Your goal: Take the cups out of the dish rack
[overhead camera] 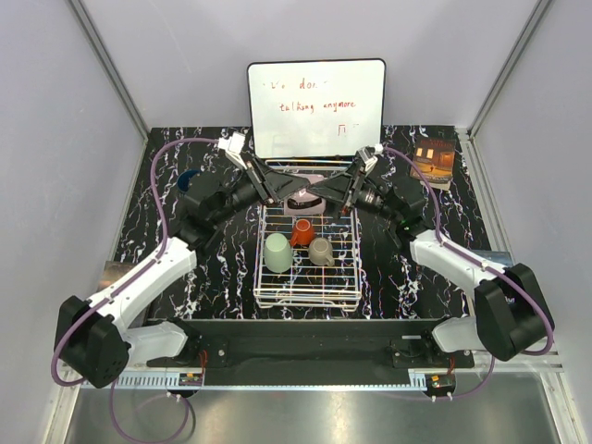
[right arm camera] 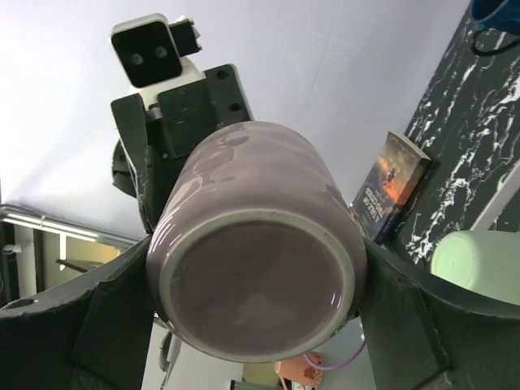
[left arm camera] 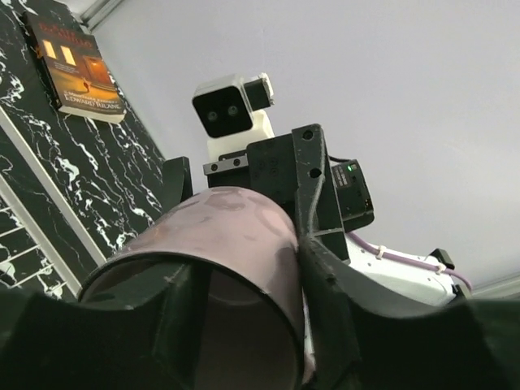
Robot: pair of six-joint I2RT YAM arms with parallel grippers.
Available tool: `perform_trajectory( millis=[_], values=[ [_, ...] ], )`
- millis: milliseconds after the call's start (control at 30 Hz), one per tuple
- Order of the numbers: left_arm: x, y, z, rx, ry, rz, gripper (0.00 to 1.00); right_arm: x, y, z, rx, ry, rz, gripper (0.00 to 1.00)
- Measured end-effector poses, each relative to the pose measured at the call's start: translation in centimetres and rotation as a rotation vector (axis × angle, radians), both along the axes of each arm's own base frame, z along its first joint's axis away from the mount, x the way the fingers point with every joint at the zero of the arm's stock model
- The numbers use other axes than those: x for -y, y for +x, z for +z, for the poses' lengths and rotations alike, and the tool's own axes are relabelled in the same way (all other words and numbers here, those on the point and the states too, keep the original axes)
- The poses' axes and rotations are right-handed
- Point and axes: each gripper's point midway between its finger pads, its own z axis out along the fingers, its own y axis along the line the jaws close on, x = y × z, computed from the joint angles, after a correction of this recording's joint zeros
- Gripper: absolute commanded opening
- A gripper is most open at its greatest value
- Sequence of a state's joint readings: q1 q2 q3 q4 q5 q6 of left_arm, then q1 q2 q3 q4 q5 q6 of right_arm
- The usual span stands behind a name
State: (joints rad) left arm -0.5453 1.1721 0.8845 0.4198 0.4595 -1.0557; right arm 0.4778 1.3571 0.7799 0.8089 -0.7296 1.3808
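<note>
Here, the pale pink-lilac mug [right arm camera: 256,276] hangs in the air above the far end of the dish rack [overhead camera: 308,294], caught between the two arms just in front of the whiteboard [overhead camera: 316,108]. The right fingers [right arm camera: 406,325] are spread wide and press on opposite sides of the mug, gripping it across its body, with its base turned toward the right wrist camera. The left fingers [left arm camera: 349,341] meet the mug from the other end, at its open mouth. One lies against the outer wall and a dark shape seems to sit inside the rim, but the view is too blurred to tell whether they are clamped on the wall or only set around it. Three cups sit in the rack: the pale mint green mug [overhead camera: 277,252] toward the left, the orange-red mug [overhead camera: 302,232] just beyond it near the middle, and the taupe mug [overhead camera: 321,251] to the right, close beside the orange-red one. The dark blue mug [overhead camera: 188,178] stands on the black marbled counter [overhead camera: 398,277], well to the left of the rack. A book [overhead camera: 435,159] lies at the counter's far right corner.
</note>
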Motion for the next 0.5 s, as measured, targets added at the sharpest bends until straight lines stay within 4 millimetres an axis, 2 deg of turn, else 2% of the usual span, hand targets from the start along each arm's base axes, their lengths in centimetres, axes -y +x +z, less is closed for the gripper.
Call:
perform_trajectory(
  millis=[33,133,233,367,400,433,467,500],
  values=[
    [0.0,-0.1,0.0,-0.003,0.003,-0.003,0.00,0.0,0.0,-0.2,-0.002,-0.006,0.001,0.00],
    [0.2,-0.7,0.5,-0.083,-0.041,-0.033,0.00,0.0,0.0,-0.5,0.066,-0.033,-0.007,0.00],
    [0.2,-1.3,1.2,-0.080,-0.053,-0.054,0.00,0.2,-0.5,0.1,0.101,-0.030,0.001,0.00],
    [0.2,-1.5,1.2,-0.082,-0.034,-0.053,0.00,0.3,-0.8,0.1,0.102,-0.045,0.001,0.01],
    [0.2,-1.4,1.1,-0.083,-0.023,-0.052,0.00,0.3,-0.8,0.1,0.101,-0.050,0.000,0.09],
    [0.2,-1.5,1.1,-0.085,-0.014,-0.050,0.00,0.3,-0.8,0.1,0.099,-0.058,0.000,0.25],
    [0.2,-1.5,1.2,-0.086,-0.007,-0.049,0.00,0.3,-0.9,0.2,0.100,-0.067,-0.002,0.48],
    [0.2,-1.6,1.3,-0.083,-0.001,-0.049,0.00,0.4,-1.0,0.3,0.104,-0.075,-0.003,0.58]
  ],
)
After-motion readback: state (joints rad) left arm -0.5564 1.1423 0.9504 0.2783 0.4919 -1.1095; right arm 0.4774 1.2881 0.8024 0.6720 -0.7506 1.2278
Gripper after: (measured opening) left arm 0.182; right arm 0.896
